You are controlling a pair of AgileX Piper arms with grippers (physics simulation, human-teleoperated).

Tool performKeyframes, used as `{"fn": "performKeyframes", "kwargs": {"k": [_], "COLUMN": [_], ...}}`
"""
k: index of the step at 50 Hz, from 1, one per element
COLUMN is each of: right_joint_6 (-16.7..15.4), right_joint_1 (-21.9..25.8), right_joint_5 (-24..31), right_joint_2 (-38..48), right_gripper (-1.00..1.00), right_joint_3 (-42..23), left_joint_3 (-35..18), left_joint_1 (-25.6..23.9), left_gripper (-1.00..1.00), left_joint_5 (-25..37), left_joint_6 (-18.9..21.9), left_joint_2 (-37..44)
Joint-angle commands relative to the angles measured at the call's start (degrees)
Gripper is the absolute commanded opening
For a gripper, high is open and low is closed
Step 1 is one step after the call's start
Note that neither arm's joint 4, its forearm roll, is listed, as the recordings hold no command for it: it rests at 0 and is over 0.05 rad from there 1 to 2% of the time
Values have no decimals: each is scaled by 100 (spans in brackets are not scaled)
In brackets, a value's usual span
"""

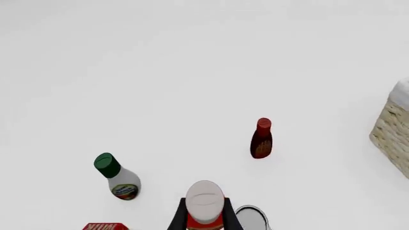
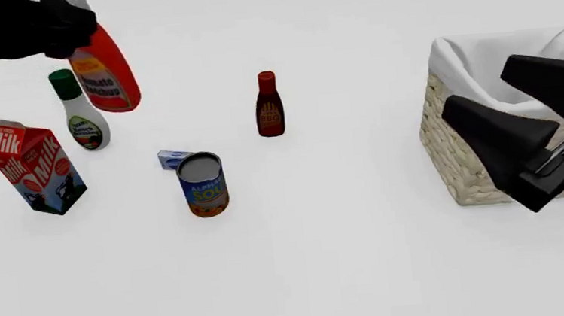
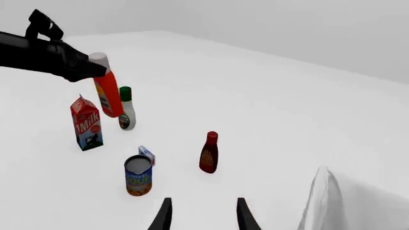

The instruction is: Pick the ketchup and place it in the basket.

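Note:
My left gripper (image 2: 72, 27) is shut on the neck of the ketchup (image 2: 106, 75), a red-orange bottle with a white cap. It holds the bottle tilted and lifted off the table at the far left. In the left wrist view the white cap (image 1: 204, 199) sits between the black fingers (image 1: 177, 218). The ketchup (image 3: 107, 93) also shows in the right wrist view. The basket (image 2: 447, 149), wicker with a white cloth lining, stands at the right. My right gripper (image 2: 476, 86) is open and empty in front of the basket.
A maroon bottle (image 2: 269, 106) stands mid-table. A white bottle with a green cap (image 2: 82, 117) and a milk carton (image 2: 36, 166) stand at the left under the ketchup. A soup can (image 2: 203, 185) and a small blue box (image 2: 173, 159) lie between them and the basket.

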Motion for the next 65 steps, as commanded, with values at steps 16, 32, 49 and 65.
{"fn": "performKeyframes", "kwargs": {"k": [16,32,49,65], "right_joint_6": [-334,-430,-567,-700], "right_joint_1": [1197,1676,2101,2442], "right_joint_5": [549,616,719,796], "right_joint_2": [1639,2492,3227,3836], "right_gripper": [100,100,100,100], "right_joint_3": [-1675,-2459,-3119,-3601], "left_joint_3": [-256,-312,-290,-319], "left_joint_1": [-708,-995,-1208,-1333], "left_gripper": [-100,-100,-100,-100], "left_joint_5": [951,1239,1365,1486], "left_joint_6": [146,176,194,212], "left_joint_2": [-794,-986,-1048,-1149]}}
